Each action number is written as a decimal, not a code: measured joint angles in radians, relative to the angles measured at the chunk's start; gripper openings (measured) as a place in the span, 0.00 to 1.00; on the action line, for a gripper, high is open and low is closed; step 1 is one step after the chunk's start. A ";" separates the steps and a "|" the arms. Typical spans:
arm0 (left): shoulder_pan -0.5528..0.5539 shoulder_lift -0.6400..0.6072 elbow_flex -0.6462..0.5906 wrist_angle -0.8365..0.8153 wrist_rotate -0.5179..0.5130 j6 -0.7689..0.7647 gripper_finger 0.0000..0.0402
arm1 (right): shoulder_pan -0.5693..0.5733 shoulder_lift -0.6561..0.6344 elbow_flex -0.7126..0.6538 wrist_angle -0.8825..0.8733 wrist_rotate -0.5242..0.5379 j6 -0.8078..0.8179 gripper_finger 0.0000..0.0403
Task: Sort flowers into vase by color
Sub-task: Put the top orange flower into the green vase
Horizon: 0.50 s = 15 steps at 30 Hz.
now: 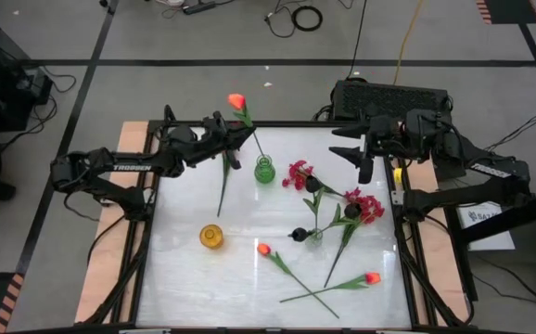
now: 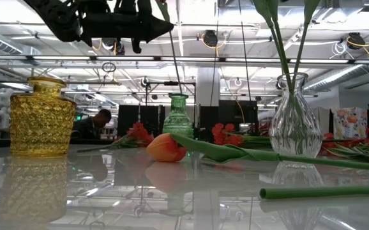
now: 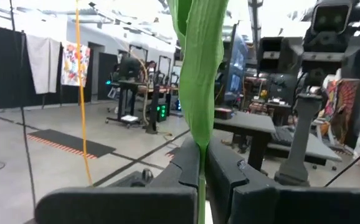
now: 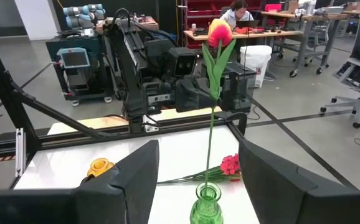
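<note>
one orange tulip [image 1: 237, 101] is pinched by the left gripper [image 1: 234, 137], stem in the green vase [image 1: 264, 171] at 12 o'clock; right gripper [image 1: 361, 148] spread; two tulips [image 1: 263, 249] and pink sprays [image 1: 298, 173] are left lying.

High view: overhead, straight down, takes in the whole white table [image 1: 249, 278] and both arms, plus floor around.

Low view: at tabletop height, level across the surface into the room; yellow vase [image 2: 42, 117] and clear vase [image 2: 294, 118] loom close, green vase [image 2: 177, 116] farther back.

Left wrist view: looks out past its own fingers [image 3: 183, 168] into the workshop, a green leaf [image 3: 200, 68] right against the lens.

Right wrist view: faces across the table toward the left arm [image 4: 146, 68]; it shares the green vase [image 4: 206, 202] and the held orange tulip [image 4: 220, 31] with the high view.
</note>
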 joint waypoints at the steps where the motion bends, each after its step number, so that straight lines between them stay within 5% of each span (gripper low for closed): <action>1: 0.001 0.000 -0.010 0.011 -0.002 0.000 0.02 | 0.000 0.002 0.000 0.001 0.000 0.000 0.53; 15: -0.001 0.000 -0.085 0.083 -0.088 -0.009 0.05 | 0.000 0.050 0.000 0.010 0.000 -0.003 0.53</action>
